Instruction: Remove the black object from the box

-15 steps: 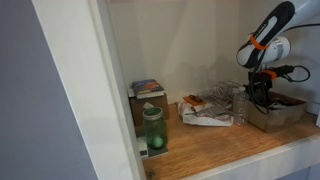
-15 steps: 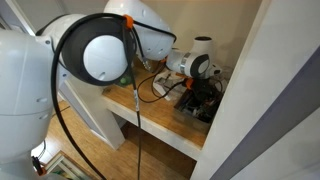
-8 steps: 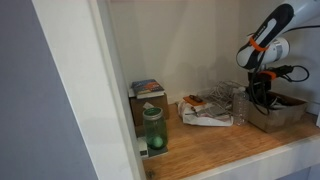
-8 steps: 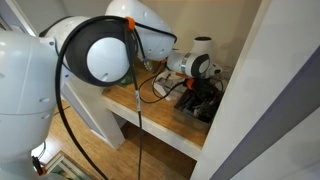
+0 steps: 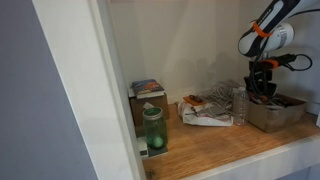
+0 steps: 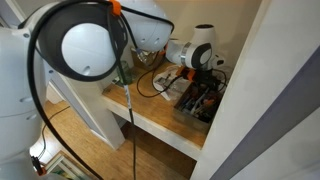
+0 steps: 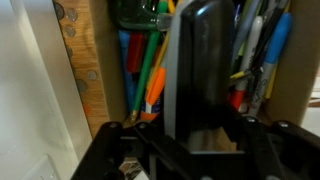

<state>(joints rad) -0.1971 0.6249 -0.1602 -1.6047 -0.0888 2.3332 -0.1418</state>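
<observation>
In the wrist view the black object (image 7: 205,60) stands upright between my jaws, a plain dark block with a grey side face. My gripper (image 7: 195,135) is shut on it. Below it lies the box (image 7: 95,80), its brown wall at the left and several coloured pens (image 7: 150,70) inside. In an exterior view the gripper (image 5: 262,88) hangs just above the grey-brown box (image 5: 277,113) at the right end of the shelf. From the other side the gripper (image 6: 202,88) sits over the box (image 6: 192,112); the block itself is hard to make out there.
A green jar (image 5: 153,130) stands at the shelf's front left, with a small box with a printed top (image 5: 147,90) behind it. Crumpled packets (image 5: 205,110) and a clear bottle (image 5: 239,103) lie beside the box. A white frame post (image 5: 110,90) borders the shelf.
The jaws have gone from open to shut on the black object. The arm has then risen a little above the box.
</observation>
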